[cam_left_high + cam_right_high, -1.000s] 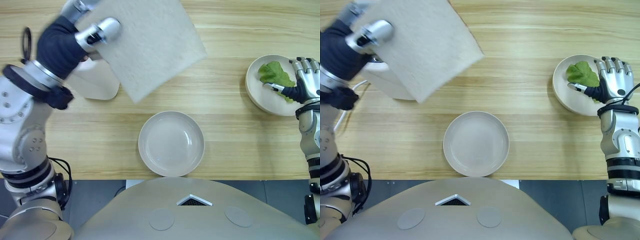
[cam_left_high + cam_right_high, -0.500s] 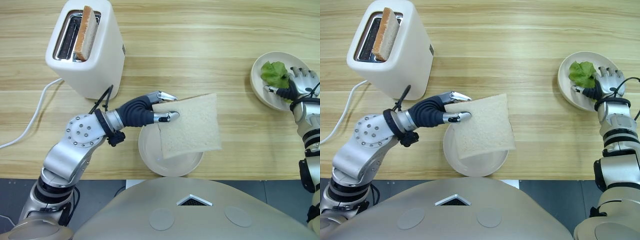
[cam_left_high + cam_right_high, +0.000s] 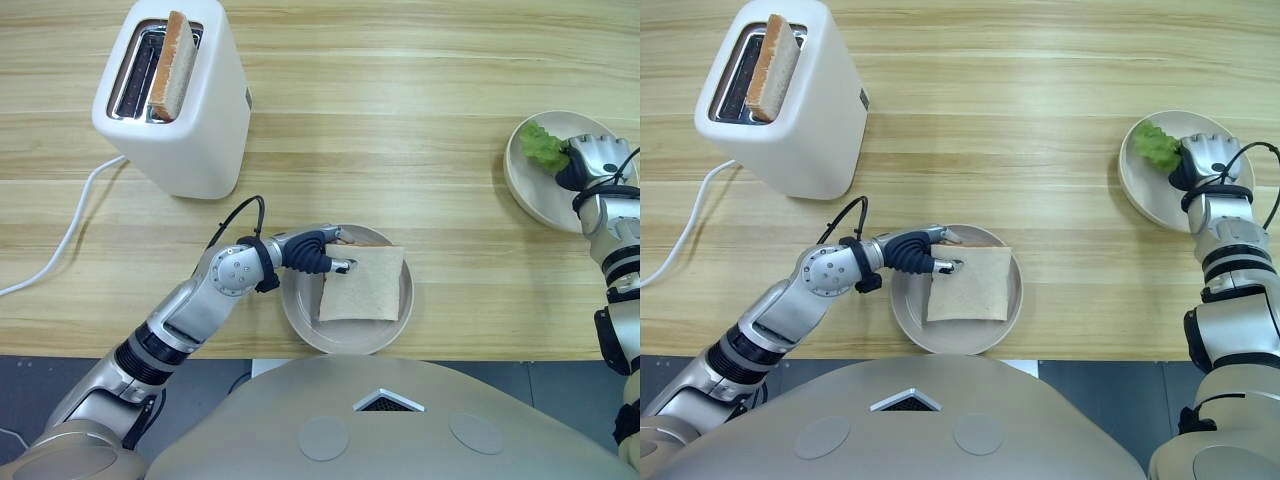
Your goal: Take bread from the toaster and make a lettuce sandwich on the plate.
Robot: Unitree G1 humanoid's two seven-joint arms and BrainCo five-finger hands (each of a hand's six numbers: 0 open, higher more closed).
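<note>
Bread (image 3: 365,285) lies flat on the plate (image 3: 345,345), its left edge pinched by the left robot hand (image 3: 315,252). Far right, the right robot hand (image 3: 590,158) is curled around lettuce (image 3: 542,147) over the side plate (image 3: 535,195). Another slice (image 3: 172,50) stands in the toaster (image 3: 195,130) on the desk (image 3: 400,120)

**Matt wood, glossy plastic**

Pale, matt wood grain is shown by the table (image 3: 400,130). The toaster (image 3: 190,115) is cased in smooth, glossy white plastic. Near the toaster, a smooth matt plate (image 3: 345,345) is topped by porous bread (image 3: 362,285). The lettuce (image 3: 540,145) is crinkled.
</note>
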